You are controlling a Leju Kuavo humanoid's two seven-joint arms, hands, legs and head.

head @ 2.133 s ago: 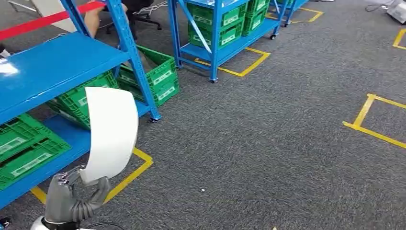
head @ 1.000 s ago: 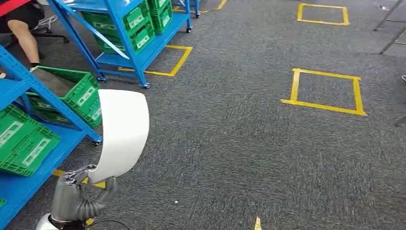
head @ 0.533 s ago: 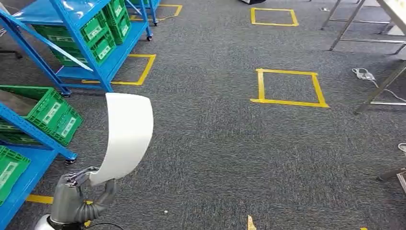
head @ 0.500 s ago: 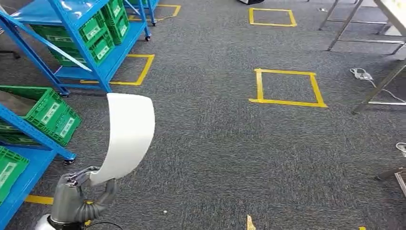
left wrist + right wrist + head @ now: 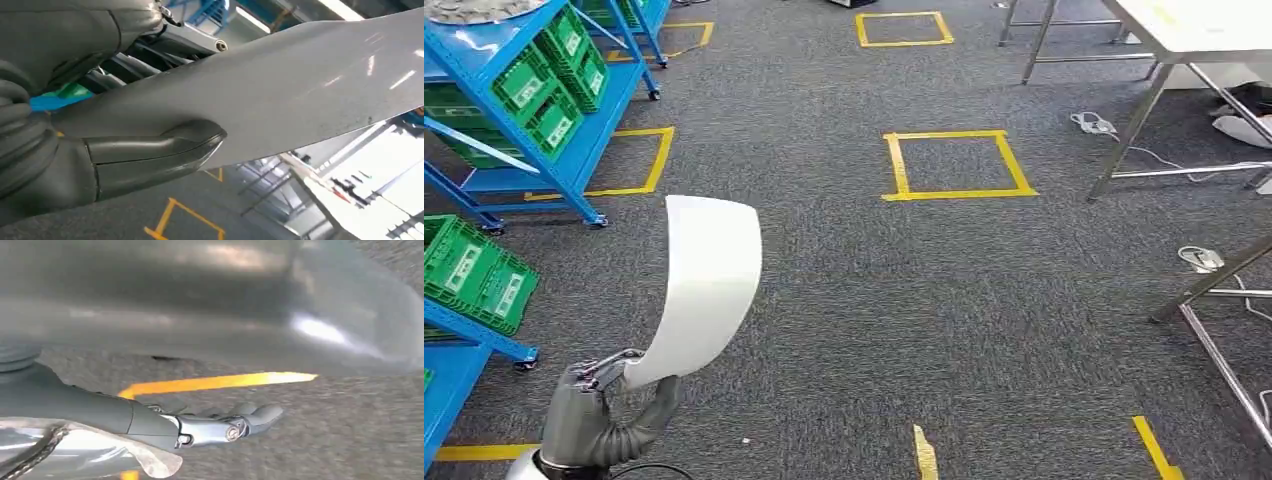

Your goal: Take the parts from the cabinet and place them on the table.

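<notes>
In the head view my left hand (image 5: 599, 405) grips the lower end of a white curved panel part (image 5: 704, 285) at the lower left. The panel stands upright above the carpet. The left wrist view shows the same white panel (image 5: 300, 85) close up, with my grey thumb (image 5: 155, 152) pressed on one face and the darker fingers behind it. My right hand (image 5: 220, 427) hangs over the grey carpet with its fingers stretched out and nothing in them. A white-topped table (image 5: 1194, 25) stands at the far right.
Blue racks (image 5: 574, 150) with green crates (image 5: 539, 95) line the left side, and another green crate (image 5: 474, 275) sits low nearby. A yellow taped square (image 5: 954, 165) marks the carpet ahead. Metal table legs (image 5: 1214, 290) and loose cables (image 5: 1094, 123) lie at the right.
The whole view has swung to the right: the racks slid off to the left and tables came in at the right. My left hand still holds the white panel the same way.
</notes>
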